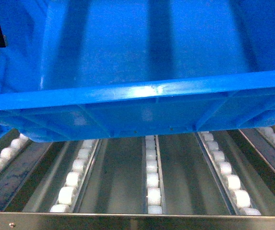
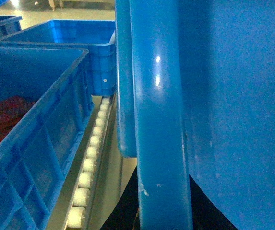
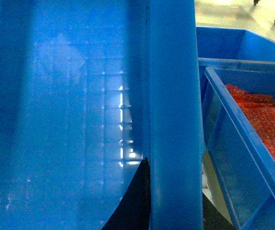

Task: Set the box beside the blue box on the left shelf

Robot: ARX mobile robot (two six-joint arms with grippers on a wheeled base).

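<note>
The box (image 1: 142,48) is a large bright blue crate that fills the upper head view, its near wall hanging over the roller lanes of the left shelf (image 1: 137,220). My left gripper (image 2: 161,211) is shut on the box's left rim (image 2: 159,120), with a black finger (image 2: 123,213) on each side of it. The right gripper (image 3: 173,211) is shut on the box's right rim (image 3: 173,120) in the same way, one finger (image 3: 135,201) inside the box. A blue box (image 2: 36,124) holding red contents stands on the shelf just left of the held one, with one roller lane (image 2: 91,153) between them.
Another blue crate (image 3: 233,143) with red contents sits close on the right of the held box. More blue crates stand behind both neighbours (image 2: 75,38) (image 3: 233,43). Lanes of white rollers (image 1: 152,182) run back from the steel front lip.
</note>
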